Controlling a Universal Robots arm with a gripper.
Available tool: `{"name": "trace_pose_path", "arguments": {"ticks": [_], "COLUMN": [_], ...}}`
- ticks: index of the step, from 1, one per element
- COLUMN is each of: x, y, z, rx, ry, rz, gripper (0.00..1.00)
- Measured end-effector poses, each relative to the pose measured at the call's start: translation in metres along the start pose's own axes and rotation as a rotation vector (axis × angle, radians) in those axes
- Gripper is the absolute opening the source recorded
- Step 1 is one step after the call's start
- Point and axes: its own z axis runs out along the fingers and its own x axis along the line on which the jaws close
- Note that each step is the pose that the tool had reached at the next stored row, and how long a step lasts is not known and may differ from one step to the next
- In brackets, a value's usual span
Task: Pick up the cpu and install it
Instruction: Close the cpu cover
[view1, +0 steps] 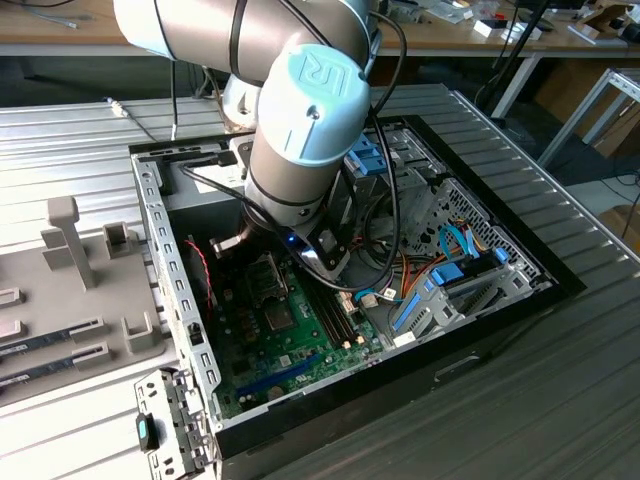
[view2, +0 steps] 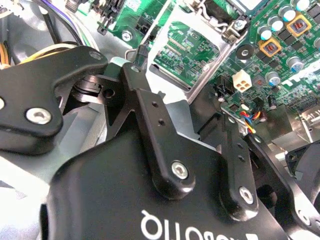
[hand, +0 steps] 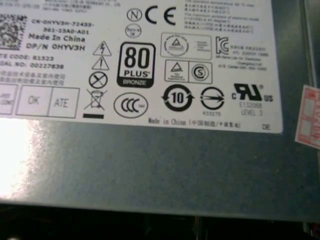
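The cpu is hidden. My gripper (view2: 131, 67) hangs low inside the open computer case (view1: 160, 250), over the rear part of the green motherboard (view1: 262, 345). In the exterior view the arm's wrist (view1: 300, 120) covers it. In the second wrist view its black body lies in front of the silver metal socket frame (view2: 176, 30), whose plate stands tilted up with green board showing through its window. The first wrist view looks close onto the grey power-supply box (hand: 150, 170) and its white label (hand: 140, 60).
Long memory slots (view1: 335, 318) lie empty on the exterior view's right of the socket. Blue and orange cables (view1: 445, 270) fill the case's right half. A grey fixture tray (view1: 70, 290) sits outside the case on the exterior view's left.
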Motion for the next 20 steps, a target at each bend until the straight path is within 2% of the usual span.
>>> {"name": "trace_pose_path", "arguments": {"ticks": [4, 7, 10, 12, 13, 14, 15, 16, 20], "x": [0.0, 0.0, -0.0001, 0.0, 0.0001, 0.0001, 0.0002, 0.0003, 0.0003], "y": [-0.0001, 0.0001, -0.0002, -0.0009, -0.0016, -0.0021, -0.0029, -0.0037, -0.0044], "z": [-0.0001, -0.0019, -0.0031, -0.0035, -0.0037, -0.0039, -0.0042, -0.0044, -0.0046], "rx": [-0.0011, -0.007, -0.0175, -0.0291, -0.0397, -0.0466, -0.0563, -0.0621, -0.0636], "ry": [-0.0001, -0.0006, -0.0015, -0.0026, -0.0036, -0.0043, -0.0051, -0.0057, -0.0059], "rz": [0.0, 0.0, 0.0, 0.001, 0.001, 0.001, 0.001, 0.001, 0.002], "gripper": [0.57, 0.57, 0.57, 0.57, 0.57, 0.57, 0.57, 0.57, 0.57]}}
